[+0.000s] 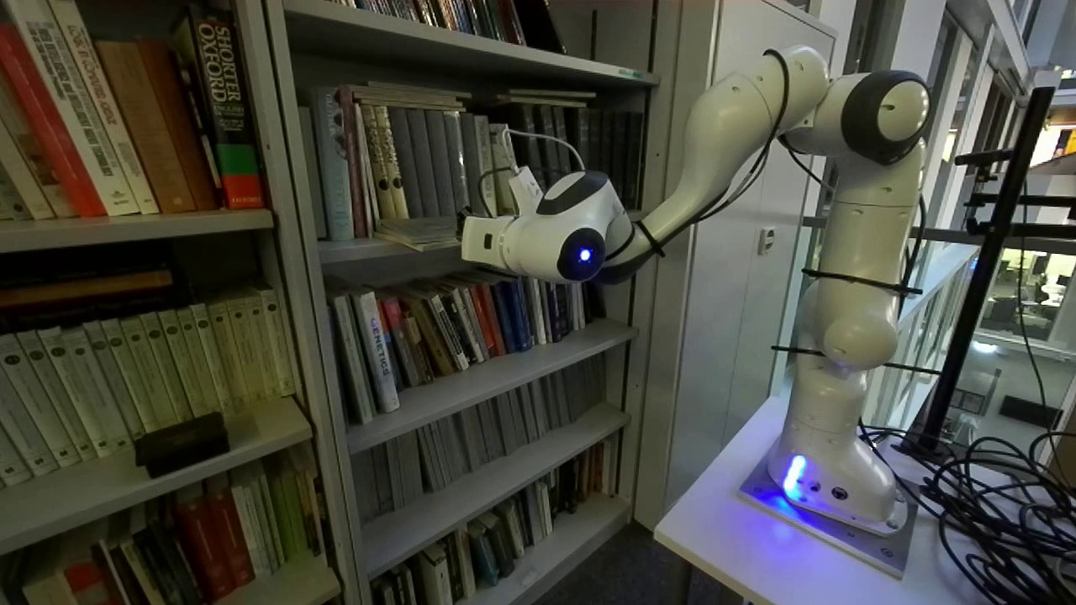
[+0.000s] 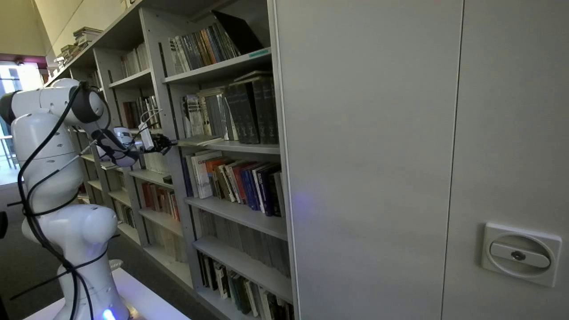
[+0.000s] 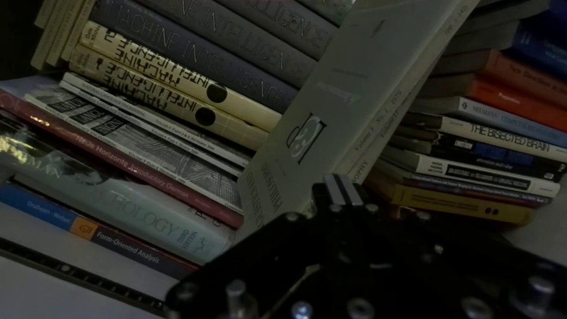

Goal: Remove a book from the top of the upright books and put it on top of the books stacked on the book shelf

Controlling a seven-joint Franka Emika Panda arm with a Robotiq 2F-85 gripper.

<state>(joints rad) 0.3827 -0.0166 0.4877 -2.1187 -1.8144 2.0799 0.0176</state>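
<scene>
Black metal end effector (image 3: 339,186): fingers together, tips just beside a flat stack of thin, pale grey-green paperbacks (image 3: 328,102); whether they touch, cannot tell. Stack lies at the near left of a board in the tall grey metal shelving unit (image 1: 492,391), in front of an upright row of grey and cream books (image 1: 418,155). Across the tops of that row, thin pale flat-lying volumes (image 1: 412,95), left and right.

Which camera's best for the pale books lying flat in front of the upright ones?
The wrist view: it shows the pale books close up, with cover and spine lettering. In both exterior views they look small, with no readable lettering.
</scene>
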